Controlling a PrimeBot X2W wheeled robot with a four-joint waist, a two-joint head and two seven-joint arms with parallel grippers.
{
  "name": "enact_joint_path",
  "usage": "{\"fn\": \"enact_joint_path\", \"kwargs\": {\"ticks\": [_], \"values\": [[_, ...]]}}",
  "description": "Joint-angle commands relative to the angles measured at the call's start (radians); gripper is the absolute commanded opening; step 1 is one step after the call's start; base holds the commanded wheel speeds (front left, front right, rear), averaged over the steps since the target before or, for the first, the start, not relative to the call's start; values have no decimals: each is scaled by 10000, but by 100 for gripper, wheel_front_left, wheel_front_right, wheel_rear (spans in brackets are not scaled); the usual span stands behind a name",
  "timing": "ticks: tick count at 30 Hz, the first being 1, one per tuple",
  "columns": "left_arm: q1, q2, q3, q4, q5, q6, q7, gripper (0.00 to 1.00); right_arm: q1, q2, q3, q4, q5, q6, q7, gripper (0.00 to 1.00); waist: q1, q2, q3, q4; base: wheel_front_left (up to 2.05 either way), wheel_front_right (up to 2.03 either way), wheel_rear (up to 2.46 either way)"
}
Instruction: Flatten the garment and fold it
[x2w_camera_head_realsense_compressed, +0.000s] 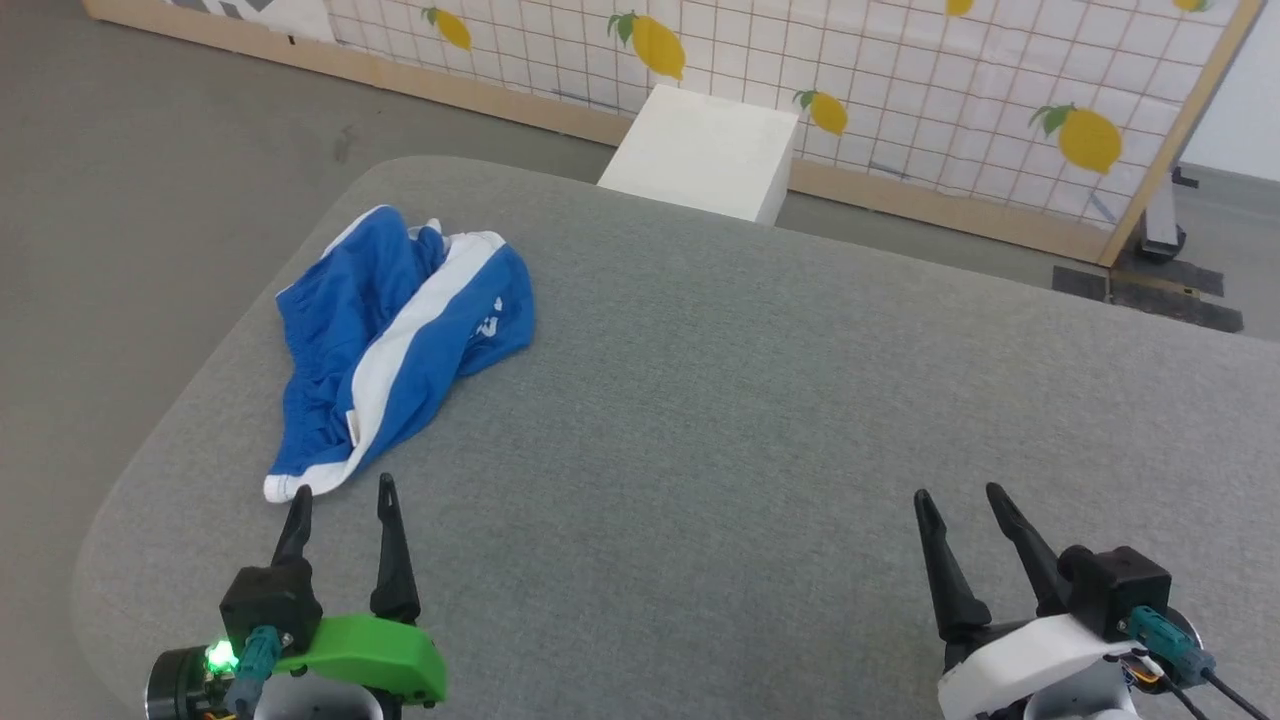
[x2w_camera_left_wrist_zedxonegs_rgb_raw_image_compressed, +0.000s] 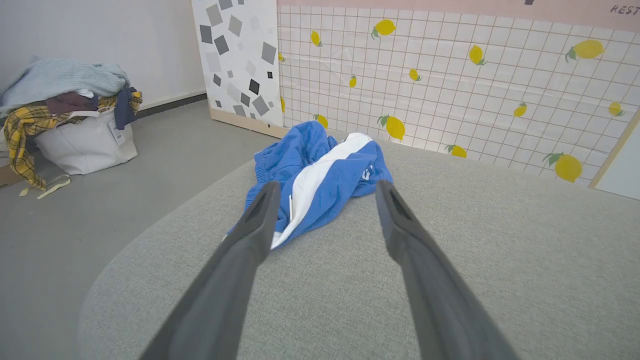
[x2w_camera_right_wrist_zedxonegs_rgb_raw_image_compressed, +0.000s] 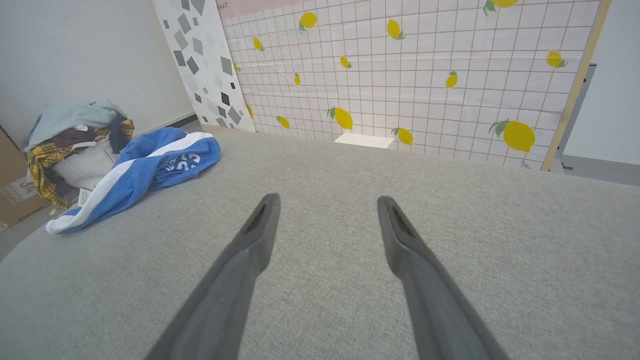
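Plainly nothing is flattened yet: the garment, soft royal-blue fabric with a broad white stripe, lies crumpled in a heap at the left of the grey woven table. The left gripper hovers just beside its near white hem, spread wide and empty. The right gripper, likewise parted and empty, hangs well apart. Next, I judge, comes pinching that hem to draw it flat.

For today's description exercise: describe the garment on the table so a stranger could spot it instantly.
Find the grey padded table. Near its left edge, just beyond the left gripper, lie crumpled basketball shorts: royal blue with a broad white stripe against plain grey.
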Motion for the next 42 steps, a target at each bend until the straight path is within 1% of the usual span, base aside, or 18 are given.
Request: {"fn": "enact_joint_path", "kwargs": {"ticks": [1,27,34,42], "values": [[146,-37,1,27,-69,79,-109,100,0,3,17,75,102,-10,-119,100,0,0,-12,91,0,0,0],[343,-49,-88,237,-324,353,-646,100,-47,4,193,675,586,-13,-658,100,0,0,-45,1089,0,0,0],[446,-52,-43,307,-368,400,-792,100,-31,5,229,849,727,-14,-805,100,0,0,-116,1210,0,0,0],[541,-55,-20,396,-364,373,-926,100,28,5,321,972,701,-15,-939,100,0,0,-136,1164,0,0,0]]}}
